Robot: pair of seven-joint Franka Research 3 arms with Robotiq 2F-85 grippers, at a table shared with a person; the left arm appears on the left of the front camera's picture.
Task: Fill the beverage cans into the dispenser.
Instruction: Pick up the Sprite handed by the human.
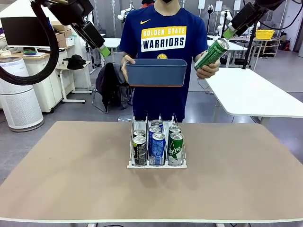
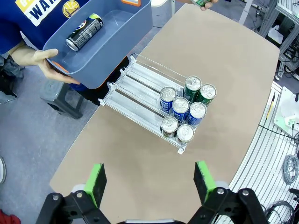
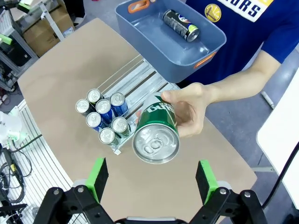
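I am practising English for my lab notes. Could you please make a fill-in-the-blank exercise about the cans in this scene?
The dispenser holds ___ cans in all. Its middle lane holds ___ blue cans. The person's hand holds out a ___ can. The blue bin contains ___ black-and-yellow can.
Missing words: seven, three, green, one.

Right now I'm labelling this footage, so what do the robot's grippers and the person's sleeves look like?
The left gripper and right gripper are both black. Each has two straight fingers faced with bright green pads, and round bolts at the knuckles. A thick black cable loops off the left arm. The person wears a blue short-sleeved T-shirt with yellow and white lettering.
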